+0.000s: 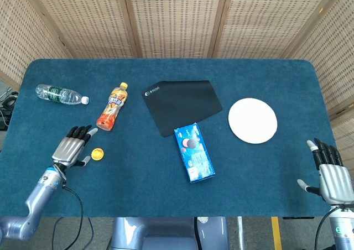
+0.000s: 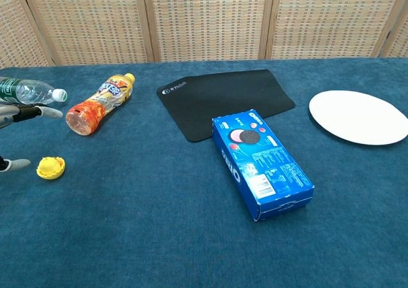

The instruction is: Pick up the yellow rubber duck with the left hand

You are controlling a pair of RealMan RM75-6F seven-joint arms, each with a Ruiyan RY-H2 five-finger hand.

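Observation:
The yellow rubber duck [image 1: 98, 154] lies tipped on the blue table, with its round underside showing in the chest view [image 2: 50, 167]. My left hand [image 1: 71, 147] sits just left of it with fingers spread, apart from the duck and holding nothing. Only its fingertips [image 2: 50, 112] reach into the left edge of the chest view. My right hand [image 1: 331, 172] rests open at the table's near right corner, empty.
An orange drink bottle [image 1: 112, 107] lies just beyond the duck, and a clear water bottle [image 1: 61, 94] lies at the far left. A black mat [image 1: 181, 105], a blue cookie box [image 1: 194, 152] and a white plate [image 1: 253, 120] lie in the middle and to the right.

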